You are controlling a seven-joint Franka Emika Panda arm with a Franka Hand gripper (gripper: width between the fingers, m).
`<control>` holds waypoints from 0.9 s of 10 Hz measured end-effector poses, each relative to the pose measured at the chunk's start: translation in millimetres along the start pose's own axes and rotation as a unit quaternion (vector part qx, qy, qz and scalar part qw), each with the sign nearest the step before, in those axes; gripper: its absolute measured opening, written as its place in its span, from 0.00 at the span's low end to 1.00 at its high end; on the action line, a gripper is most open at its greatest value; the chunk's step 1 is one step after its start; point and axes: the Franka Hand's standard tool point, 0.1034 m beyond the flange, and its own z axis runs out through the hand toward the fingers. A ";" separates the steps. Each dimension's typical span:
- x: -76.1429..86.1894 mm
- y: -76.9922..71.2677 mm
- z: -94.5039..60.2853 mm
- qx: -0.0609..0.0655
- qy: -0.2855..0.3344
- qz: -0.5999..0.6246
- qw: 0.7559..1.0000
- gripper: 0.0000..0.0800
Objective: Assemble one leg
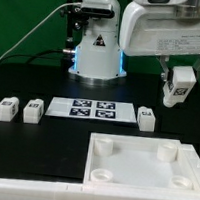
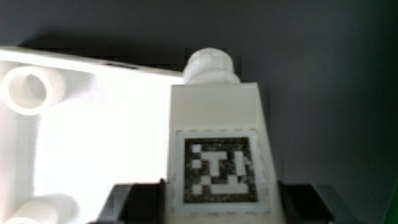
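You had gripper (image 1: 178, 85) clenched on leg (image 2: 217, 135), held in air over panel (image 1: 140, 175), exterior view's right. Leg's long axis ran out from fingers, threaded tip down toward nearest corner socket (image 1: 167, 150).

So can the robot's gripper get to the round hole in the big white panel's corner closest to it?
Probably yes. The gripper, clamped on a leg, hangs in open air near the panel, close to that corner socket. Nothing stands between them.
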 end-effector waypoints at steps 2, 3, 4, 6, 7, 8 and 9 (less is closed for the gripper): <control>12.5 4.6 -1.3 0.001 0.095 -0.011 0.995 0.37; 36.6 23.7 -9.4 -0.005 0.156 -0.024 0.987 0.37; 53.8 39.7 -15.2 -0.009 0.182 -0.032 0.983 0.37; 98.9 61.2 -22.0 -0.019 0.309 -0.028 0.951 0.37; 98.0 61.3 -15.3 -0.018 0.307 -0.027 0.951 0.37; 98.5 61.1 -17.0 -0.018 0.309 -0.028 0.951 0.37; 98.5 61.1 -16.9 -0.018 0.309 -0.028 0.951 0.37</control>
